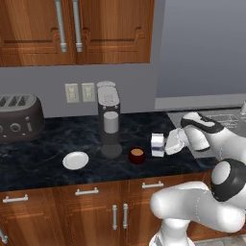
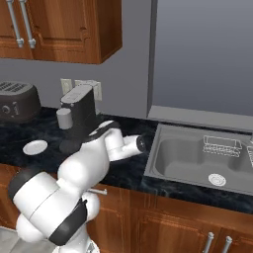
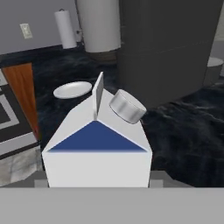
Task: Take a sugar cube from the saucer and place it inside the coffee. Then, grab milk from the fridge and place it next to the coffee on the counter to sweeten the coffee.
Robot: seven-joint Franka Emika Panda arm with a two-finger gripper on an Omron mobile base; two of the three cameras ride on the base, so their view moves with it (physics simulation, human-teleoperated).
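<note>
**Milk carton between the jaws, beside the coffee on the worktop**

The milk [image 1: 157,144] is seen standing upright on the worktop [image 1: 53,158], a white gable-top carton with a dark blue band and a grey cap. It is held between the jaws of the gripper [image 1: 166,144], which are closed against its sides; in the hand view the milk [image 3: 98,146] sits directly ahead of the camera, its base hidden at the bottom edge. Whether the carton's base rests on the worktop or hangs just above it cannot be told.

The arm is stretched forward and low from the base, with the wrist bent so that the hand lies roughly level, pointing towards the coffee machine.

Just beyond the jaws the coffee [image 1: 137,154] is found, a dark red cup with tan liquid, near the carton but apart from it. Past it the coffee machine [image 1: 110,120] stands, then the saucer [image 1: 75,160], and well beyond that a toaster [image 1: 19,116]. Behind the hand a sink [image 2: 197,158] is set into the worktop.
</note>
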